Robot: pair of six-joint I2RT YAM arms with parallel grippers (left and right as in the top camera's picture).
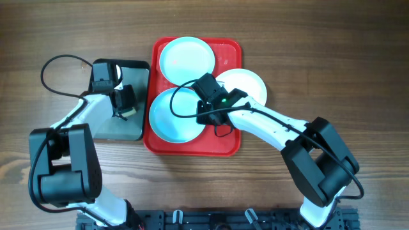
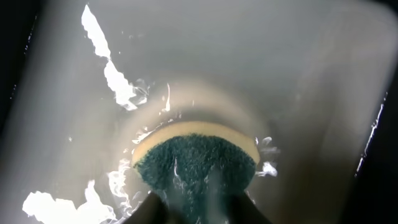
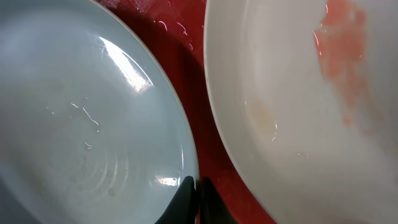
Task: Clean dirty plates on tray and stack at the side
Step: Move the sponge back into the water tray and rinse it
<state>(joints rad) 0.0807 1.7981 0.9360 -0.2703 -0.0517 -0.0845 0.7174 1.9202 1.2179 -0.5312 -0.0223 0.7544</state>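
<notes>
- All three plates sit on the red tray (image 1: 192, 148) at the centre of the overhead frame. There is an upper light blue plate (image 1: 186, 57), a lower light blue plate (image 3: 74, 112) at lower left, and a white plate (image 3: 298, 124) at the right, overhanging the tray's rim.
- Expect them to be stiff, light, wet and slippery, and probably breakable. Take one by its raised rim, not the flat middle.
- Your right gripper (image 3: 198, 186) pinches the rim of the lower light blue plate. It is at the right side of that plate.
- The white plate carries a reddish smudge (image 3: 345, 43) at the upper right of the right wrist view, so it looks uncleaned.
- Your left gripper (image 1: 125, 105) pinches a green-and-yellow sponge (image 2: 194, 165) against the wet dark grey metal tray (image 1: 131, 131) at left, well apart from the plates.
</notes>
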